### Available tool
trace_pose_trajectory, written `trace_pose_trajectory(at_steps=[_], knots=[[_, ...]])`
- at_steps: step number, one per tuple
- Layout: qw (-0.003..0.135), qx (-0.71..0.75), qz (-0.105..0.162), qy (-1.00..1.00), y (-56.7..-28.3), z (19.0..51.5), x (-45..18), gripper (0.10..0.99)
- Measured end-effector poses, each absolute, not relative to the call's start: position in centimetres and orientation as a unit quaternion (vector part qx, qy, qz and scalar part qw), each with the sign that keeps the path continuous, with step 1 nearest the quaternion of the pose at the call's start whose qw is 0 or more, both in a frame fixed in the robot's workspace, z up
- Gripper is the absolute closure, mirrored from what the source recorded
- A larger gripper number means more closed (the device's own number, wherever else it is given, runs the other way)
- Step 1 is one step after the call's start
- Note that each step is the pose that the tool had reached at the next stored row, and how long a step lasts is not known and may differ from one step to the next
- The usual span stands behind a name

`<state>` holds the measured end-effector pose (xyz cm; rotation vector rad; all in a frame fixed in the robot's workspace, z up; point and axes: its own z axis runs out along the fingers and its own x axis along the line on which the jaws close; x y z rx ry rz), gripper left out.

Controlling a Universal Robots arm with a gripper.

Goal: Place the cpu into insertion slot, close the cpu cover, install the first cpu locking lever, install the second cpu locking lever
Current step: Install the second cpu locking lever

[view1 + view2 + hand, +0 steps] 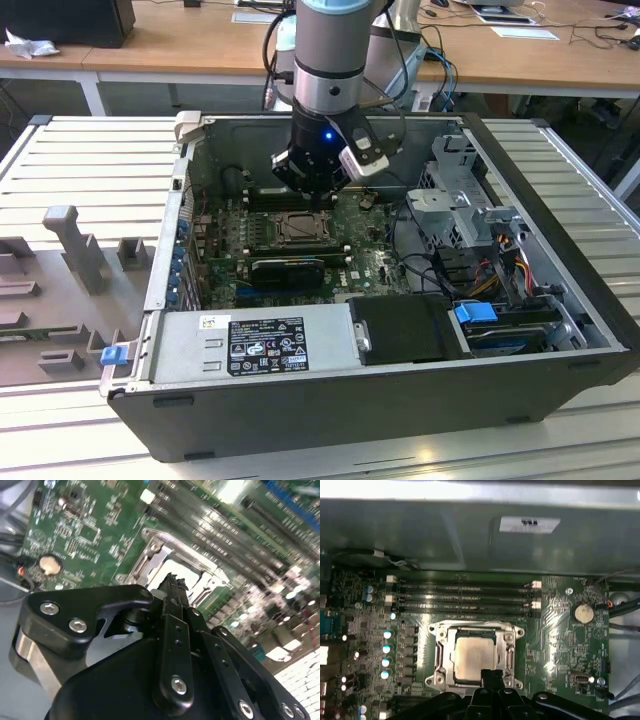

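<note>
**Gripper hanging over the seated CPU**

In the exterior view, we are looking at an open computer case (560, 300) lying on a slatted metal table (90, 160). The arm is reaching down into it, and the gripper (318, 203) is hanging just above the insertion slot (297, 229) on the green motherboard (375, 262). The grey power supply box (250, 345) is sitting along the near wall of the case.

In the second wrist view, we are seeing the gripper's black fingers (175, 625) pressed together at their tips with nothing between them. Beyond them the silvery cpu cover (150, 562) is framing the socket, and a round coin battery (50, 564) is lying on the board well apart from it.

In the first wrist view, the cpu (474, 658) is lying flat inside the insertion slot (439, 656), with the cpu cover (474, 628) down around it. The gripper's tip (491, 676) is hovering at the chip's edge. The memory slots (462, 596) are running just beside the socket.
</note>
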<state>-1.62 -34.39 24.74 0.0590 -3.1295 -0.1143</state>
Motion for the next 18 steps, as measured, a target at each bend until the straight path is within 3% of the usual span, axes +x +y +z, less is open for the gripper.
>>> trace_pose_trajectory(at_steps=[4,18], knots=[[0.007,0.019,-0.037,-0.999,-36.3,24.5,-1.6,0.98],[0.007,0.019,-0.047,-0.999,-37.6,23.0,-4.5,0.98]])
